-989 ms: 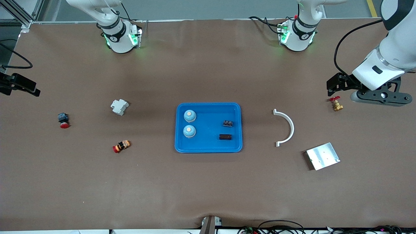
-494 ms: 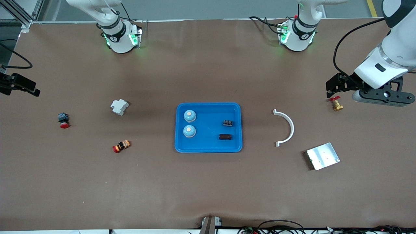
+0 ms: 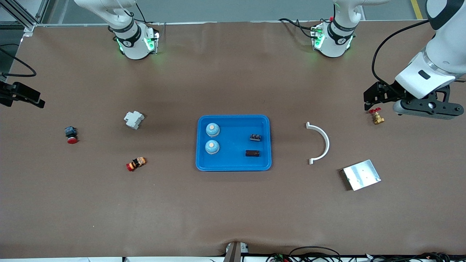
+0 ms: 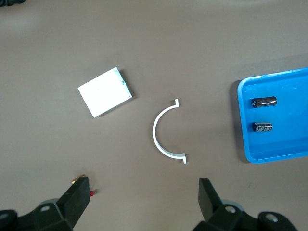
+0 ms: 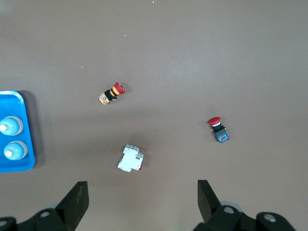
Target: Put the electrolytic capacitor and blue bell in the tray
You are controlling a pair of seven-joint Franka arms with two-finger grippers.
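The left gripper (image 3: 378, 103) is seen with its jaws apart and nothing between them, hanging over the table at the left arm's end, above a small brass valve (image 3: 377, 117) with a red handle; the right gripper (image 5: 139, 204) is likewise spread wide and empty, held high over the right arm's end, where that arm appears to wait. Inside the tray (image 3: 233, 166), two blue bells (image 3: 212, 129) are set one nearer the front camera than the other, toward the right arm's end of the tray, and two dark electrolytic capacitors (image 3: 252, 153) lie toward the left arm's end of it, so the placing is judged complete. Outward from the tray, a white curved bracket (image 3: 321, 142) and a silver metal plate (image 3: 361, 174) are found toward the left arm's end; a white breaker (image 3: 133, 119), a red-capped push button (image 3: 135, 163) and a second red button (image 3: 70, 134) are found toward the right arm's end. The chief risk is judged to be the valve just under the left gripper: were the arm lowered or swung sideways, the valve could be knocked and rolled. A needless further pick among the distractors could also undo a finished load.
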